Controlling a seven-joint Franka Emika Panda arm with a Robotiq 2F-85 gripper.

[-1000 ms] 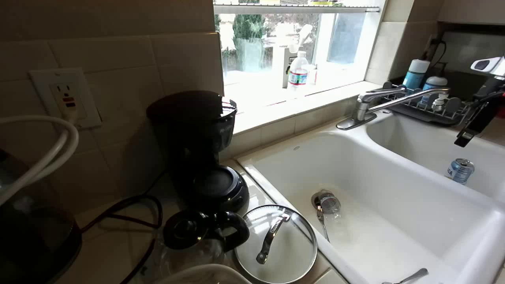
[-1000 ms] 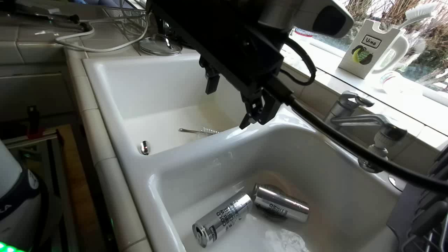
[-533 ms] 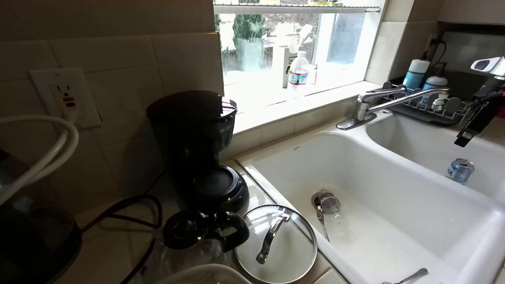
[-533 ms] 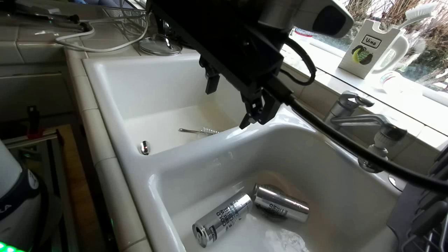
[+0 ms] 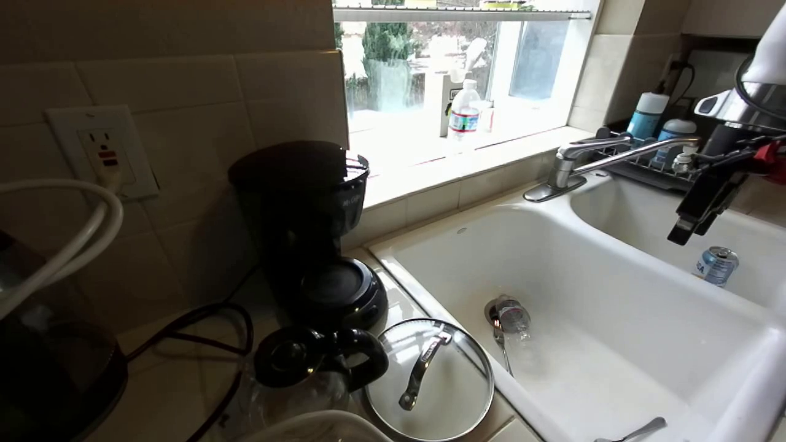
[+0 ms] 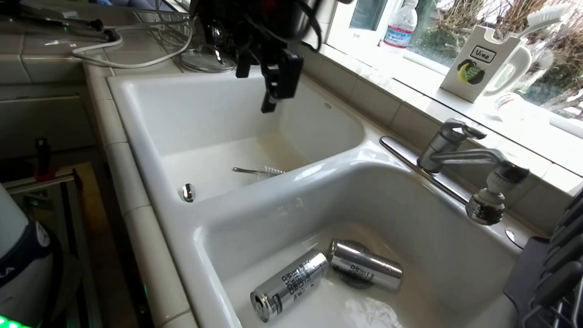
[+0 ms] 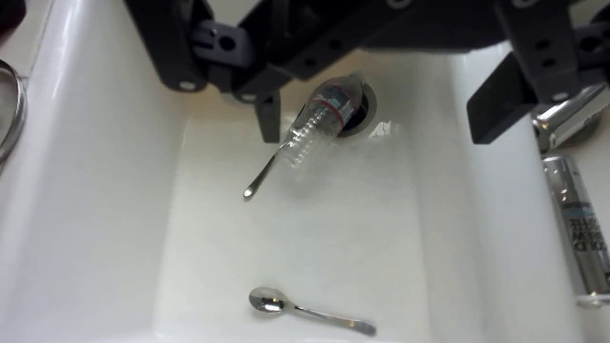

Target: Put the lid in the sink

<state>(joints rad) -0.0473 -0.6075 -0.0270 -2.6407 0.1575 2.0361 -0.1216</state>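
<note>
The round clear glass lid [image 5: 457, 387] with a metal rim and dark handle lies flat on the tiled counter beside the sink, its handle up. It also shows small in an exterior view [image 6: 207, 61], and only its rim shows at the left edge of the wrist view [image 7: 19, 116]. The white sink basin [image 5: 589, 301] also shows in an exterior view [image 6: 191, 109] and fills the wrist view [image 7: 295, 238]. My gripper [image 7: 376, 136] is open with nothing between its fingers, above this basin. It shows in both exterior views [image 5: 691, 230] [image 6: 256, 89], apart from the lid.
A plastic bottle [image 7: 336, 102] and a utensil lie at the drain; a spoon [image 7: 271, 300] lies in the sink. A carafe [image 5: 295, 362] and coffee maker [image 5: 295, 209] stand beside the lid. The adjoining basin holds cans [image 6: 291, 284]. The faucet [image 6: 444, 143] stands behind.
Between half a second ago and now, my arm has moved over the sink toward the lid's side, uncovering the faucet base. The gripper stays open. The lid has not moved.
</note>
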